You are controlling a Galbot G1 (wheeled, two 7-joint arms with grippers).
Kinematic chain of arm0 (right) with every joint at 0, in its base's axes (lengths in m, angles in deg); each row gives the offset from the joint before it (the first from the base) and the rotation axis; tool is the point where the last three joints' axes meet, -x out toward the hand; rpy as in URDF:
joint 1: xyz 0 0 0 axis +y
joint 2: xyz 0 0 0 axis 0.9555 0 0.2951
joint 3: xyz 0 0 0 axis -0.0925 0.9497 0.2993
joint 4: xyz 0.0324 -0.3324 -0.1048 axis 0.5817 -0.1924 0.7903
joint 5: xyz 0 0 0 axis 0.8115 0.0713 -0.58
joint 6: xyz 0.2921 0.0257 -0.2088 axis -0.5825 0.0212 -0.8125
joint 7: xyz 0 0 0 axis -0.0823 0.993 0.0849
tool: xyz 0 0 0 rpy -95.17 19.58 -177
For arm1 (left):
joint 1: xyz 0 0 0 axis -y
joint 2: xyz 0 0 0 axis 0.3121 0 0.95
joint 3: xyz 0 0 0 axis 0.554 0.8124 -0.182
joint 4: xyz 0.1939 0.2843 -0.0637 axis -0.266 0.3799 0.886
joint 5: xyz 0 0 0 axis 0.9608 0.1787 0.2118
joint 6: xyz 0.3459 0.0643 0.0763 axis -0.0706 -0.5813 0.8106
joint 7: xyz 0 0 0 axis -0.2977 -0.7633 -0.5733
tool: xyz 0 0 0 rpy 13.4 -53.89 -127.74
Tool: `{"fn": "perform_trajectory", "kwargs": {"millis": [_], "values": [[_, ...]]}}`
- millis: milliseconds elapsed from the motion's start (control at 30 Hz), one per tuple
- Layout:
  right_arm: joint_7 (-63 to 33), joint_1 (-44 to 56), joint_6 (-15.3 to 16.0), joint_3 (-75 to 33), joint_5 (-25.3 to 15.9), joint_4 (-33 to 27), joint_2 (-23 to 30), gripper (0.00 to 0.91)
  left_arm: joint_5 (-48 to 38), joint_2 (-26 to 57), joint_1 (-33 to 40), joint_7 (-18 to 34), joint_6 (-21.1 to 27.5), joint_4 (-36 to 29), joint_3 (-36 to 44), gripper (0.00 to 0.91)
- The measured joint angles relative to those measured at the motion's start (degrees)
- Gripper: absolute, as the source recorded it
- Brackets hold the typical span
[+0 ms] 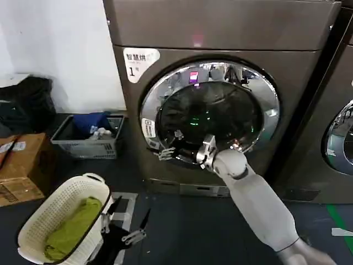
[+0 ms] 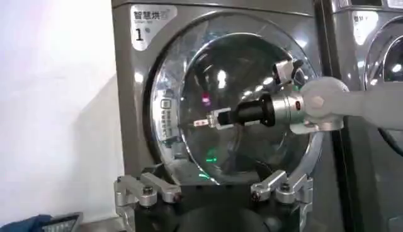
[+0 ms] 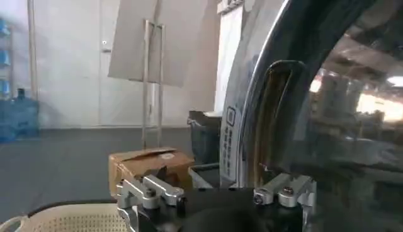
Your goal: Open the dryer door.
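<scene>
Dryer door (image 1: 209, 113) shut, chrome rim, dark glass, right tool (image 1: 167, 153) open at handle.

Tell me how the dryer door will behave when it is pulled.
The door looks rigid, with glass in a chrome rim, so it should probably swing as one piece, not flex. The polished rim may be slippery for the right gripper at its left edge.

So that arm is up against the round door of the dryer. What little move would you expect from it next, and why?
Probably a short reach to the door's left edge, then closing on the recessed handle. The right gripper sits at the lower left of the dryer door, its fingers open, and the door looks shut against the dryer. The left gripper waits low, beside the white basket.
</scene>
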Motion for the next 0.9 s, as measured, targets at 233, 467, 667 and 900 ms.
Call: {"fn": "perform_trajectory", "kwargs": {"millis": [233, 467, 667, 900], "values": [[1.03, -0.47, 0.07, 0.48, 0.12, -0.23, 0.51, 0.907, 0.31, -0.12, -0.1, -0.04, 0.67, -0.26, 0.07, 0.907], [4.78, -0.27, 0.41, 0.02, 0.56, 0.28, 0.19, 0.907, 0.41, -0.08, -0.1, 0.09, 3.68, -1.06, 0.11, 0.907], [8.77, 0.95, 0.56, -1.03, 0.54, 1.83, -1.07, 0.907, 0.26, -0.1, 0.44, -0.27, 2.73, -0.84, 0.13, 0.907], [12.68, 2.73, 0.63, -1.93, 0.32, 4.45, -2.95, 0.907, -0.68, -0.1, 1.5, -0.52, 2.54, -0.47, -0.4, 0.907]]}}
